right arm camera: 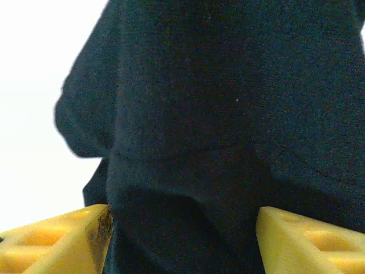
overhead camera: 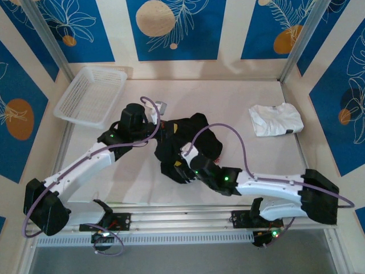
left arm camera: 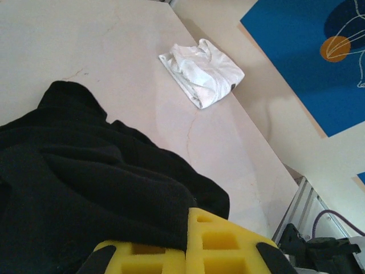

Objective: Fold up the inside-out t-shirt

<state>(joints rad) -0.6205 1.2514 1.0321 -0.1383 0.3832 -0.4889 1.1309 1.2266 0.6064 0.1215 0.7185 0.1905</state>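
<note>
My left pincer (left arm camera: 188, 242) is clenched on the far-left edge of the inside-out t-shirt (overhead camera: 191, 142), heaped mid-table (overhead camera: 228, 97); my right pincer (right arm camera: 182, 242) gapes astride its near folds; step, I judge: unbunching; next needs a fresh pinch, then spreading flat.

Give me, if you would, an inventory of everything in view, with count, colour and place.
t-shirt: one, black, bunched mid-table between both hands
folded garment: one, white, far right of the table
basket: one, white, far left of the table
table: one, cream, under everything
wall panels: several, blue with orange discs, around the table
left hand: one, yellow fingers, shut on the t-shirt
right hand: one, yellow fingers, open, with the t-shirt's cloth between them
</note>
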